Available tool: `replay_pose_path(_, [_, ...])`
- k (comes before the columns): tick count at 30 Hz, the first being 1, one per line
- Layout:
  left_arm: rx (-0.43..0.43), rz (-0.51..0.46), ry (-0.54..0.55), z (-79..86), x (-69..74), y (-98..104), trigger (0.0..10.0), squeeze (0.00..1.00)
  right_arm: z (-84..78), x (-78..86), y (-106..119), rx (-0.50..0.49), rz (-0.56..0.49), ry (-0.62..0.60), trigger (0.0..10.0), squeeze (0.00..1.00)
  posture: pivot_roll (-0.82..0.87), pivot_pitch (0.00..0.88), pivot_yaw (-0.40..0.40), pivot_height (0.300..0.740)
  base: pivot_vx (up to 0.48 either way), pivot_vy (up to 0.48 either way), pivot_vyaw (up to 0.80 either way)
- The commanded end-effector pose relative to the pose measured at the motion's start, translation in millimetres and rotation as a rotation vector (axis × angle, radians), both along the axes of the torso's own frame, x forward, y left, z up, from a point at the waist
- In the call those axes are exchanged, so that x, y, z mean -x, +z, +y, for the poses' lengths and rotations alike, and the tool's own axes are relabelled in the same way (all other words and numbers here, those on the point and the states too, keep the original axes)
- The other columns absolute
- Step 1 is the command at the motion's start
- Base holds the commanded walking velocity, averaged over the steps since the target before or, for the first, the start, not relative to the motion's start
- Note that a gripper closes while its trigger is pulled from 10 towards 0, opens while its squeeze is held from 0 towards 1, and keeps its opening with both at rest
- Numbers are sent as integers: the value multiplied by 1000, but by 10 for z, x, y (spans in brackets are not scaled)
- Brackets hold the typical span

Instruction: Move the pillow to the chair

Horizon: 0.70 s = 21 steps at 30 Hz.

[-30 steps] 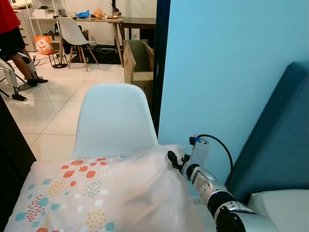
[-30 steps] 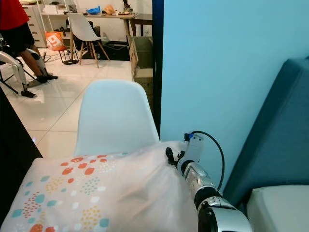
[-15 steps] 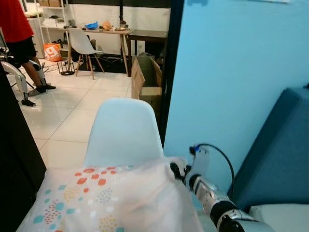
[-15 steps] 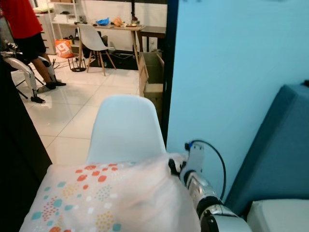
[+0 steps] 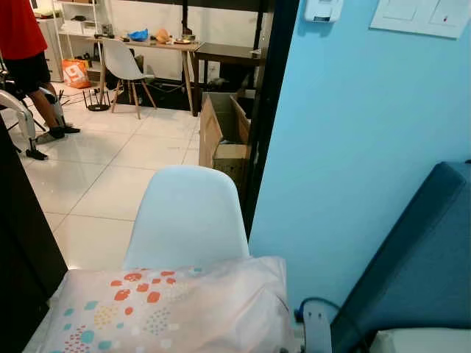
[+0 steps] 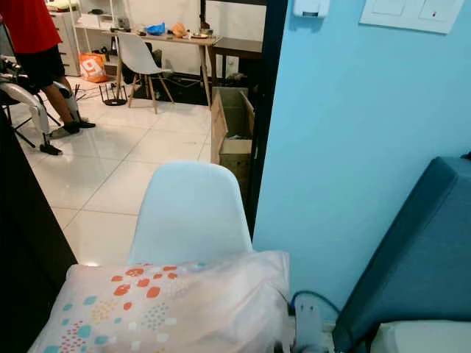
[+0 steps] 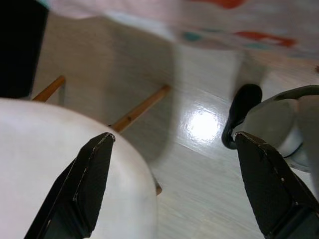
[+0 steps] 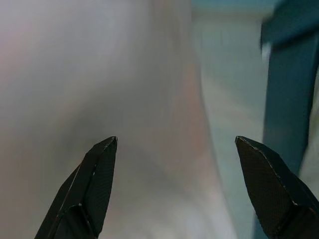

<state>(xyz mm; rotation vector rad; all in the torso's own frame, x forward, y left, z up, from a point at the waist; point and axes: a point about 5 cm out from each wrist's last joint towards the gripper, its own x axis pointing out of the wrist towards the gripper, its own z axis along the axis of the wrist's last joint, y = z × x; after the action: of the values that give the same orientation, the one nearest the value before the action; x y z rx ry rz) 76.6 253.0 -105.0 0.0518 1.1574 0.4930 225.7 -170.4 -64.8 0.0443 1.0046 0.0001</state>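
The soft white pillow printed with red, orange and teal dots (image 6: 173, 305) lies in front of the moulded white plastic chair (image 6: 193, 213), level with the lower edge of its backrest. Whether it bears fully on the seat cannot be told. Judged from this, the transfer is complete or nearly so; what is left is to clear both arms.

The right gripper (image 8: 177, 186) has its fingers (image 8: 97, 184) spread wide, with plain pillow fabric just beyond the tips and nothing pinched.

The left gripper (image 7: 174, 186) is also spread, holding nothing. A white rounded chair surface lies beside one finger (image 7: 87, 184), with wooden legs (image 7: 139, 107) and glossy tiled floor (image 7: 204, 129) beyond the tips.
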Motion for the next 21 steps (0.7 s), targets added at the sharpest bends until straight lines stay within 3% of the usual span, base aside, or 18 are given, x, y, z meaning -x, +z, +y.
replay_pose_path(1, [24,30,-24,-75,53,-34,10000,0,-8,146,-86,48,59,62,10000,0,138,25,-98,740,0,0,0])
replay_pose_path(4, [24,28,-28,-80,43,-33,10000,0,-49,387,-207,110,143,145,10000,0,139,26,-99,740,0,0,0])
replay_pose_path(8, [25,28,-23,-83,49,-35,10000,0,-84,527,-268,155,192,225,10000,0,142,29,-103,740,0,0,0])
replay_pose_path(15, [52,57,26,-107,146,-61,10000,0,-93,602,-298,204,215,317,10000,0,140,36,-101,740,0,0,0])
replay_pose_path(21, [53,61,13,-119,133,-63,10000,0,-83,604,-300,210,210,336,10000,0,139,35,-101,740,-155,0,0])
